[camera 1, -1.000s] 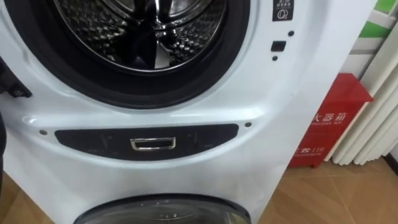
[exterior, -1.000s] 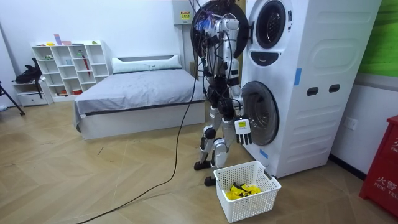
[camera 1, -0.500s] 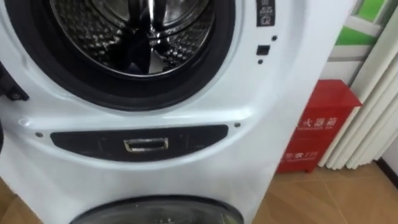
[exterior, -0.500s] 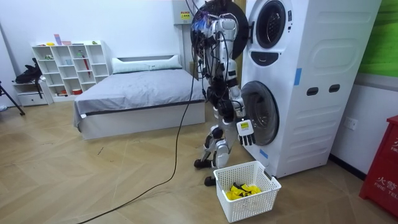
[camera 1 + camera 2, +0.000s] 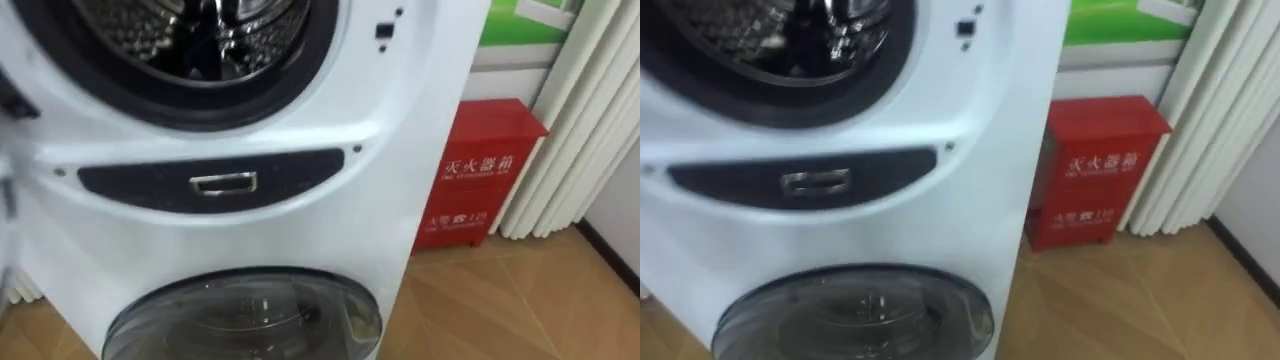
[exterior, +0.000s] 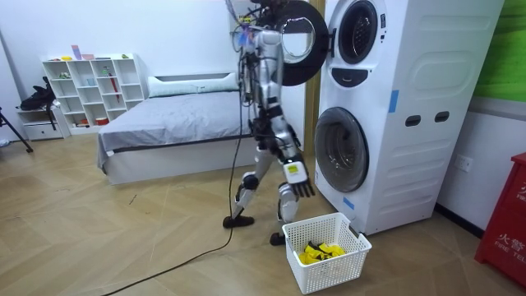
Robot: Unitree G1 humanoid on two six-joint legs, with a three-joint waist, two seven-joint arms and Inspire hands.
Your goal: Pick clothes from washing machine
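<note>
Upper drum [image 5: 130, 35], top cut off.

The washing machine [image 5: 400, 150] is white. Its drum [image 5: 130, 35] is shiny steel with a dotted pattern, and its panel [image 5: 290, 172] is black. The lower door [image 5: 240, 315] is dark smoked glass. The box [image 5: 478, 170] is red with white characters. The floor [image 5: 500, 300] is light brown wood. The white lattice basket [image 6: 316, 275] holds yellow clothes [image 6: 319, 252].

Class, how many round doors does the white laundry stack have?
2: the upper door stands swung open near the robot's head; the lower door, beneath it, is shut.
</note>
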